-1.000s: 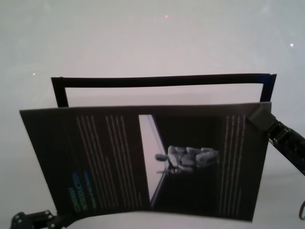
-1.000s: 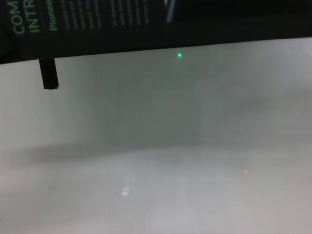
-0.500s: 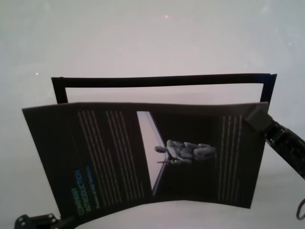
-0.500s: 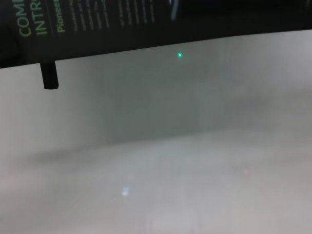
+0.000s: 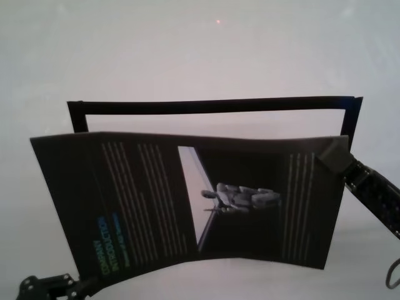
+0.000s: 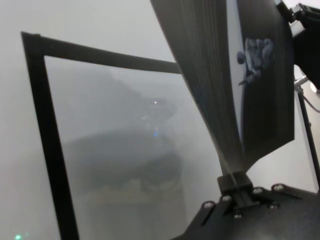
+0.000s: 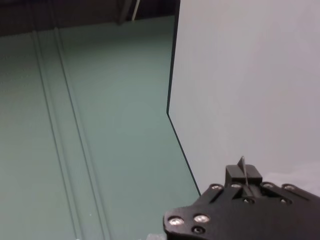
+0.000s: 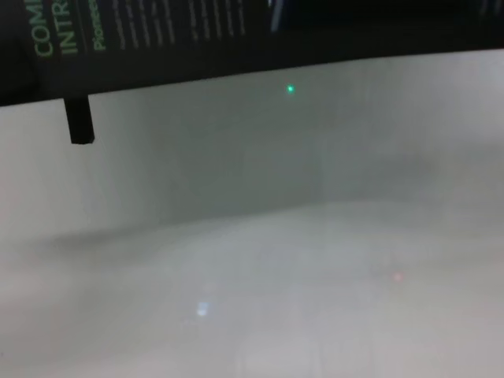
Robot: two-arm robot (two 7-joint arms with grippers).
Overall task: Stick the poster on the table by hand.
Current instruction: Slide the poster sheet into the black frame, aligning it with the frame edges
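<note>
The black poster (image 5: 150, 200) hangs in the air over the pale table (image 5: 187, 50), bowed across its width, printed side toward the head camera. My left gripper (image 5: 84, 286) is shut on its near left corner by the green heading. The left wrist view shows the left gripper (image 6: 235, 177) pinching the sheet's edge, the poster (image 6: 260, 100) curving away from it. My right gripper (image 5: 334, 155) is shut on the far right corner. Its own camera shows the right gripper (image 7: 243, 172) nipping a thin edge. The chest view catches the poster's lower strip (image 8: 157, 47) above the table (image 8: 276, 276).
A thin black rectangular frame (image 5: 212, 105) lies outlined on the table behind the poster, and one side of the black frame (image 6: 37, 125) crosses the left wrist view. A short black post (image 8: 79, 122) sticks out below the poster's edge in the chest view.
The poster has bowed more, and its near edge has drawn up and away from the head camera. The right gripper shifted slightly with its corner; the left stays low at the near left.
</note>
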